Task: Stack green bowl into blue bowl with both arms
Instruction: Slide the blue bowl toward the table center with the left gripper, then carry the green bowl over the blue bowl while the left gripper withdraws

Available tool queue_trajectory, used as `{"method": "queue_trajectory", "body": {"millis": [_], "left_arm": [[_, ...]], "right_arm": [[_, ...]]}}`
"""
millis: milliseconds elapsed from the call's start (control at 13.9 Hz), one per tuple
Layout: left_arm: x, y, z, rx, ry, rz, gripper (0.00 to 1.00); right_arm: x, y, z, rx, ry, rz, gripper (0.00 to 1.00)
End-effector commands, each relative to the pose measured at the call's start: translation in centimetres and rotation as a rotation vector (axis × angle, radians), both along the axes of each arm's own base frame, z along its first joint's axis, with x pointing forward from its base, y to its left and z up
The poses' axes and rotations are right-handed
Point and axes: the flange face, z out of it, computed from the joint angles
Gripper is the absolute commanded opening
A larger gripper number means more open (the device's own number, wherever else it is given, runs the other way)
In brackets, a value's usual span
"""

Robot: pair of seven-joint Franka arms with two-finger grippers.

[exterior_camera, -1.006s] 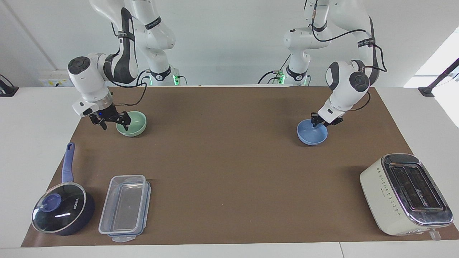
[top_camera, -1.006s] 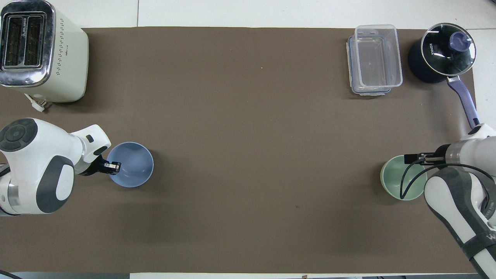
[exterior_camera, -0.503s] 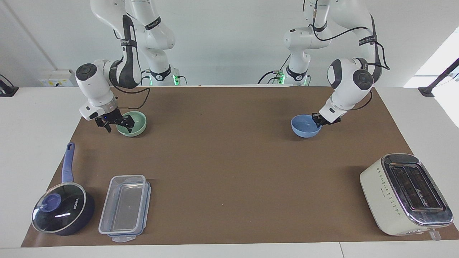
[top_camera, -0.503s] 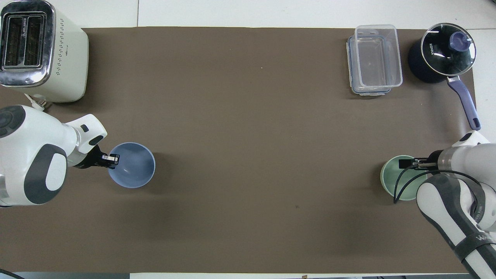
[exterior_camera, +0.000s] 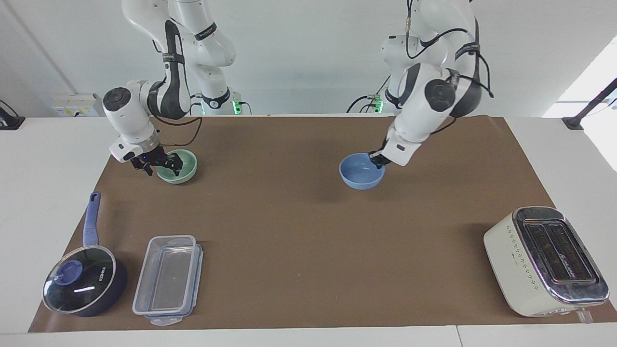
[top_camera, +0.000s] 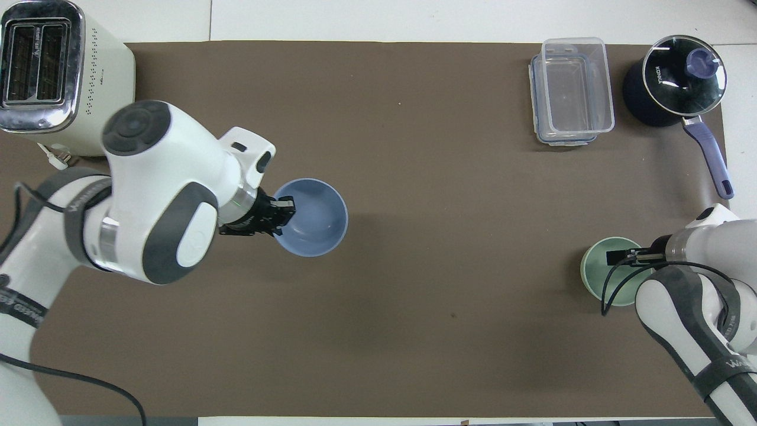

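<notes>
- Since the earlier frames, the left tool (exterior_camera: 377, 159) has carried the blue bowl (exterior_camera: 361, 171) from the left arm's end toward the middle of the bench (exterior_camera: 308, 226), lifted over the brown mat (exterior_camera: 299, 231) with its shadow beneath.
- Left tool (top_camera: 278, 215) is clamped on that bowl's rim, one finger inside and one outside.
- Right tool (exterior_camera: 156, 164) has barely shifted; it sits at the rim of the green bowl (exterior_camera: 181, 166), one finger (top_camera: 615, 258) reaching inside. Whether it pinches the rim, I cannot tell.
- Green bowl (top_camera: 612, 278) rests on the mat at the right arm's end, well apart from the blue bowl (top_camera: 313, 216).
- Nothing stands on the mat between the two bowls.
- Farther from the robots than the green bowl lie a clear lidded container (exterior_camera: 168, 279) and, beside it, a dark blue saucepan (exterior_camera: 84, 284) with a glass lid (top_camera: 684, 74); the lid bears white lettering that looks like "KONKA".
- At the left arm's end, farther from the robots, stands a cream toaster (exterior_camera: 544, 262) with a chrome top; the small print on its side is too small to read.
</notes>
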Motion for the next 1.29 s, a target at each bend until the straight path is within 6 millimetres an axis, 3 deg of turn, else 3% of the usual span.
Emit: {"method": "queue_trajectory", "body": {"millis": [0, 144, 359, 431, 503, 575, 1006, 1078, 1150, 1222], "left_arm": [[-1.3, -4.2, -3.4, -0.047, 0.073, 0.023, 0.00], [-2.4, -6.3, -6.6, -0.083, 0.157, 0.045, 0.00], [-3.0, -8.2, -9.4, -0.102, 0.179, 0.055, 0.00], [-3.6, -8.8, -9.9, -0.100, 0.174, 0.049, 0.00], [-3.7, -8.9, -10.1, -0.102, 0.170, 0.051, 0.00], [-3.7, -9.0, -10.5, -0.100, 0.171, 0.050, 0.00], [-4.4, -9.8, -11.6, -0.096, 0.165, 0.042, 0.00], [-4.4, -9.7, -11.7, -0.095, 0.166, 0.043, 0.42], [-4.4, -9.8, -11.5, -0.094, 0.169, 0.039, 0.99], [-4.4, -9.8, -11.1, -0.096, 0.168, 0.037, 1.00]], "right_arm": [[-0.8, -1.2, 0.4, 0.024, 0.018, 0.046, 1.00], [-1.1, -2.4, 0.4, 0.027, 0.018, 0.077, 1.00], [-1.1, -2.8, 0.6, 0.022, 0.003, 0.076, 1.00], [-1.1, -3.0, 0.5, 0.023, 0.005, 0.071, 0.76], [-1.2, -3.1, 0.5, 0.024, 0.006, 0.071, 0.35], [-1.2, -3.1, 0.6, 0.024, 0.006, 0.071, 0.00], [0.3, -2.7, 2.5, 0.044, -0.009, 0.053, 0.00], [0.4, -2.6, 2.9, 0.061, 0.001, 0.045, 0.00], [0.6, -2.4, 3.3, 0.070, -0.001, 0.040, 0.00], [0.9, -2.2, 4.1, 0.073, -0.012, 0.040, 0.00]]}}
